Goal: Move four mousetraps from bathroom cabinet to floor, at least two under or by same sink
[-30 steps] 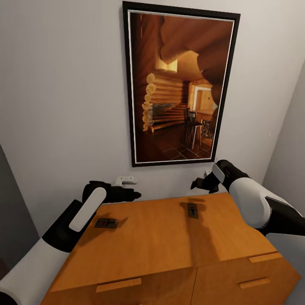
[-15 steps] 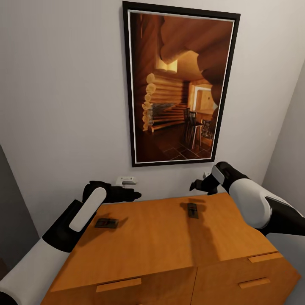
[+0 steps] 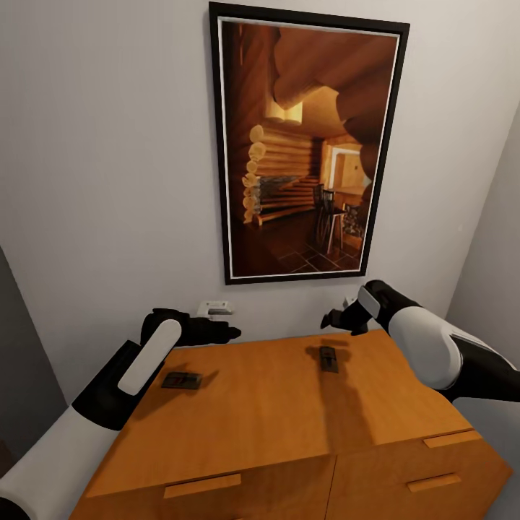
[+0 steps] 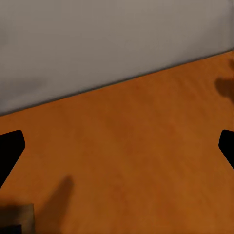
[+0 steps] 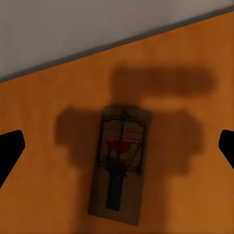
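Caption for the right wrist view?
Open right hand hovering above a mousetrap lying flat on the orange-brown cabinet top, its shadow over the trap.

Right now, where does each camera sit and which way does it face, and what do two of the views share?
Head view: on the head, looking forward and down at the cabinet top and framed picture; both arms show, left gripper, right gripper.
Left wrist view: on the left arm, facing bare cabinet top; dark fingertips.
Right wrist view: above the right mousetrap; fingertips.
Shared: that mousetrap shows in the head view too.
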`<state>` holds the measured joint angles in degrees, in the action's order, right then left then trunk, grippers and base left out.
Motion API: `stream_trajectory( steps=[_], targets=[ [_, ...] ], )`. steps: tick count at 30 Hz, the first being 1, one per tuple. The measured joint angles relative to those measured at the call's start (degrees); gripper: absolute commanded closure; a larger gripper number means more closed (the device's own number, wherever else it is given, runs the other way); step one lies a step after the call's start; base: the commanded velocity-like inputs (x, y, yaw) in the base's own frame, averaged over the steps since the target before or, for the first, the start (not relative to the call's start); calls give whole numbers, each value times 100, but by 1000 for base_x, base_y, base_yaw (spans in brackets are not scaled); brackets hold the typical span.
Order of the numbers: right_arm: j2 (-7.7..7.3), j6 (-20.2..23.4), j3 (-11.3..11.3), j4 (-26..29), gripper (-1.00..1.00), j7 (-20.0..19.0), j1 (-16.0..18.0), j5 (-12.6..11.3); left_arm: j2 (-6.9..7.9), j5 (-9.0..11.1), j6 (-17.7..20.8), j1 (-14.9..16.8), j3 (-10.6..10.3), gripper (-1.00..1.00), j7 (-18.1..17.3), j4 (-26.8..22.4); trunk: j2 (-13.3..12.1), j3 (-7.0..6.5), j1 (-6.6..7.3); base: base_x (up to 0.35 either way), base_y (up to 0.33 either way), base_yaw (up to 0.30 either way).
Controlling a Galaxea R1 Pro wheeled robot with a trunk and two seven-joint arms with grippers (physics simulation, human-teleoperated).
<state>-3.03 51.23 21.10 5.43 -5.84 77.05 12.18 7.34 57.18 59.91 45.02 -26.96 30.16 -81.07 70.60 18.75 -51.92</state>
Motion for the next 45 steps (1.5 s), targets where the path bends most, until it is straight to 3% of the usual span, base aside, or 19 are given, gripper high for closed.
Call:
stream_trajectory(
  steps=[13,45],
  targets=[
    [-11,-277,9,-227,-100,-1,-37,2,0,0,0,0,8,-100,-1,0,0,0,0,0,0,0],
    [-15,-347,2,-253,-100,7,-54,29,4,0,0,0,16,-100,-4,0,0,0,0,0,0,0]
  ],
)
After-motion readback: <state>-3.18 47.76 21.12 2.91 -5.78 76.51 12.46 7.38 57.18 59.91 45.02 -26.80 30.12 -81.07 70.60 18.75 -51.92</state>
